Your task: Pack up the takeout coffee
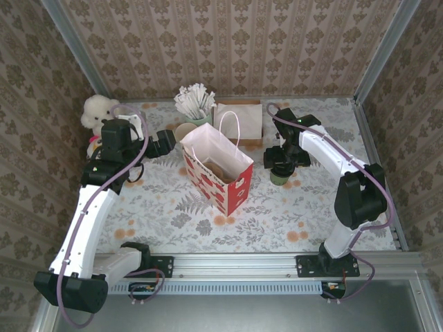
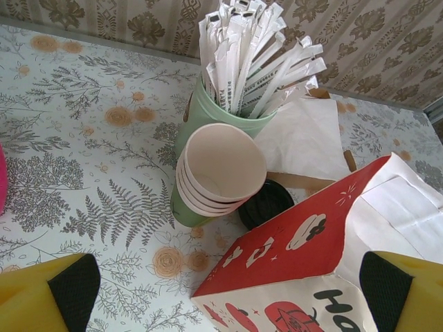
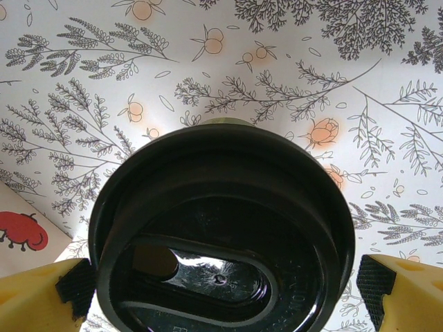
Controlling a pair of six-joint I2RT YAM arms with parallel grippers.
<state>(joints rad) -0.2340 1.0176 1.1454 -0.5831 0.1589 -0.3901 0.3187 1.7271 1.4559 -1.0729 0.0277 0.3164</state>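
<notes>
The lid is on but packing is not yet done: the green coffee cup (image 1: 280,177) wears its black lid (image 3: 221,228) yet stands on the worktop (image 1: 297,216) at centre right, outside the open red paper bag (image 1: 223,173), with the right fingers (image 3: 75,287) spread wide around it and the left fingers (image 2: 73,287) wide and empty.

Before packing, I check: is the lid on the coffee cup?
On. The black lid covers the cup; its green rim peeks behind.

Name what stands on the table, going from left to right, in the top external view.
white plush toy → red paper bag → green coffee cup
</notes>
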